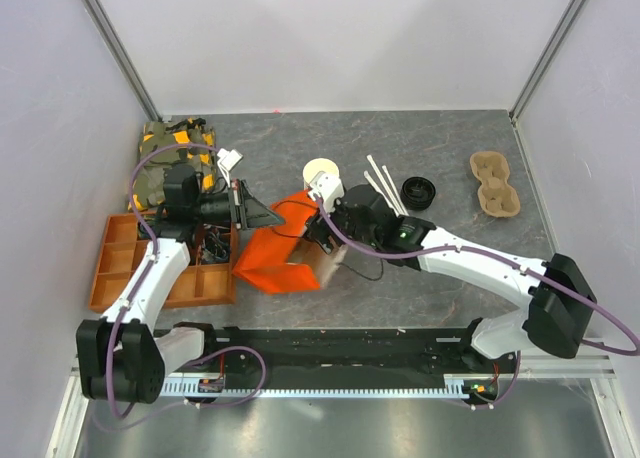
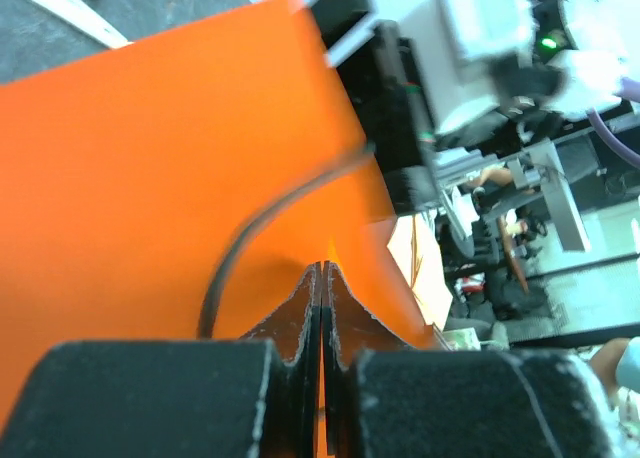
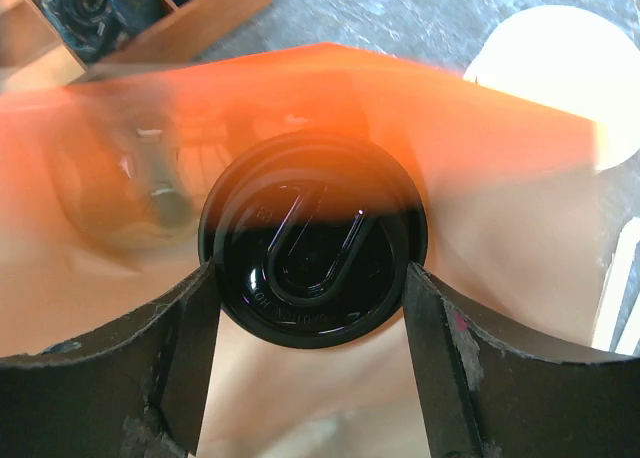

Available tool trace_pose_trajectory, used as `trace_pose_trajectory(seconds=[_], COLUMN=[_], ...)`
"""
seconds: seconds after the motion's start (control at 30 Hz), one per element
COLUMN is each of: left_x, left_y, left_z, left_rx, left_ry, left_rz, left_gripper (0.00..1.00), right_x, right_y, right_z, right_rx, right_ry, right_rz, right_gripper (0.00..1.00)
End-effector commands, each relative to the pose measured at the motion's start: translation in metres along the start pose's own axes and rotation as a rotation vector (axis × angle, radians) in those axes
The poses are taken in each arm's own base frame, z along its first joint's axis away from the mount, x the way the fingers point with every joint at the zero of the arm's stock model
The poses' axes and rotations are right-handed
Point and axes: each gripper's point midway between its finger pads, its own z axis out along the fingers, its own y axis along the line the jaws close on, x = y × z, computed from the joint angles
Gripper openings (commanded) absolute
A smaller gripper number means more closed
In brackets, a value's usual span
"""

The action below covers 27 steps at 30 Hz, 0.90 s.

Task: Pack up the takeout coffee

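Grey table (image 1: pixel 400 303) | left arm (image 1: pixel 150 268) reaches right, jaws pinching orange bag (image 1: pixel 275 263) | right arm (image 1: pixel 480 263) reaches left, jaws gripping takeout coffee (image 3: pixel 312 240)

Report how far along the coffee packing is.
Done: the takeout coffee is lidded, and the left fingers are pinched shut on the handle of the orange bag. In hand: the right fingers grip the cup, seemingly just inside the bag's mouth. Left: set it down inside, release and withdraw.

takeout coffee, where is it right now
The takeout coffee sits mid-frame in the right wrist view, gripped by the right gripper at the opening of the orange bag, which lies mid-table right of the wooden tray.
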Motion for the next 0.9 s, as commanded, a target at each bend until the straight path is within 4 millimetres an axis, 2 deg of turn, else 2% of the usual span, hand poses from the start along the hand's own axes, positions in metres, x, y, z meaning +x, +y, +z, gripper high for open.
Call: trace_pose_trajectory(seconds=[0.0,0.07,0.27,0.3,0.33,0.4,0.47,0.5,0.57,0.6,0.73,0.83,0.87], left_x=[0.0,-0.003,-0.016,-0.026,-0.028,-0.041,-0.039,-0.05,-0.056,-0.064,-0.066,-0.063,-0.063], left_y=[0.008,0.009,0.013,0.016,0.015,0.011,0.009,0.007,-0.002,-0.009,-0.03,-0.027,-0.02], left_z=[-0.006,-0.007,-0.012,-0.018,-0.02,-0.029,-0.036,-0.043,-0.051,-0.055,-0.054,-0.048,-0.047], left_rx=[0.024,0.03,0.041,0.025,0.014,-0.038,-0.09,-0.127,-0.152,-0.169,-0.188,-0.245,-0.279], left_ry=[0.016,0.019,0.015,-0.012,-0.018,-0.053,-0.059,-0.09,-0.115,-0.127,-0.123,-0.077,-0.064], left_rz=[-0.01,-0.016,-0.023,0.002,-0.008,0.058,0.01,0.048,0.067,0.137,0.288,0.349,0.349], left_gripper=[0.02,0.02,0.02,0.02,0.03,0.26,0.47,0.49,0.54,0.54,0.57,0.6,0.6], right_x=[-0.048,-0.055,-0.061,-0.061,-0.064,-0.063,-0.064,-0.064,-0.065,-0.064,-0.063,-0.062,-0.061], right_y=[0.003,0.001,-0.001,-0.001,-0.001,0.001,0.001,0.001,0.001,0.002,0.0,0.001,0.0], right_z=[0.002,0.007,0.021,0.021,0.021,0.023,0.026,0.027,0.031,0.032,0.038,0.041,0.042], right_rx=[-0.025,-0.017,-0.006,-0.008,-0.011,-0.019,-0.022,-0.022,-0.022,-0.028,-0.024,-0.026,-0.024], right_ry=[-0.117,-0.125,-0.104,-0.103,-0.104,-0.094,-0.09,-0.089,-0.084,-0.082,-0.075,-0.072,-0.072], right_rz=[-0.012,-0.015,-0.028,-0.03,-0.032,-0.034,-0.042,-0.045,-0.052,-0.061,-0.069,-0.068,-0.066], right_gripper=[0.24,0.25,0.24,0.24,0.24,0.24,0.24,0.24,0.24,0.24,0.24,0.24,0.24])
